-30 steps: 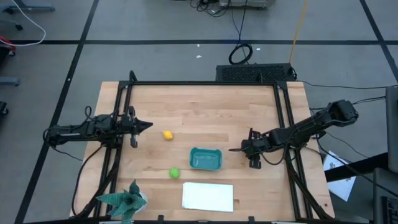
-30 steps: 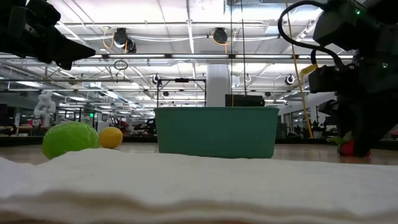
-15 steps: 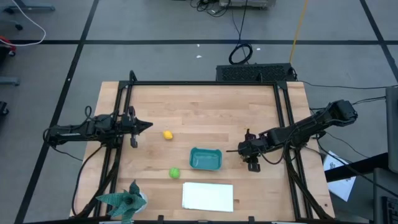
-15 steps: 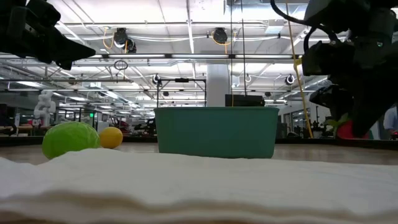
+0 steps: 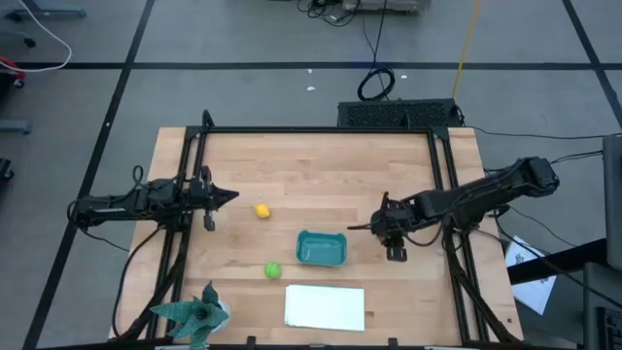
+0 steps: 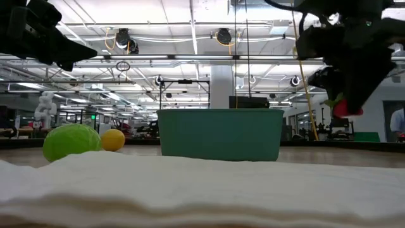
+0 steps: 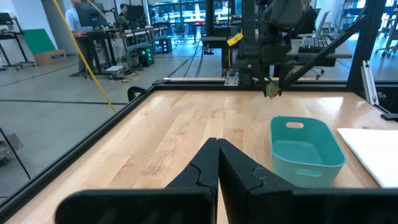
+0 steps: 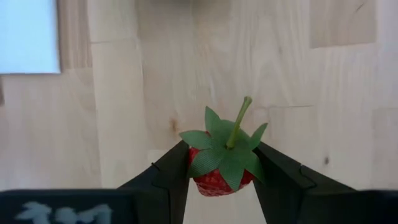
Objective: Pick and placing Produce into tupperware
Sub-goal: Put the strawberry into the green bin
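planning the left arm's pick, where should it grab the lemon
Grip the lemon across its short middle, coming straight down from above. It lies alone on bare table, nothing touching it, and the idle left gripper is already close beside it.

The tub [image 5: 322,249] sits just left of the right end effector [image 5: 373,227]; lemon [image 5: 261,211] and round fruit [image 5: 273,270] lie farther left.

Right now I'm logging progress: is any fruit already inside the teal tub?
No: in the left wrist view the teal tub is empty, and the strawberry sits clamped in the right gripper.
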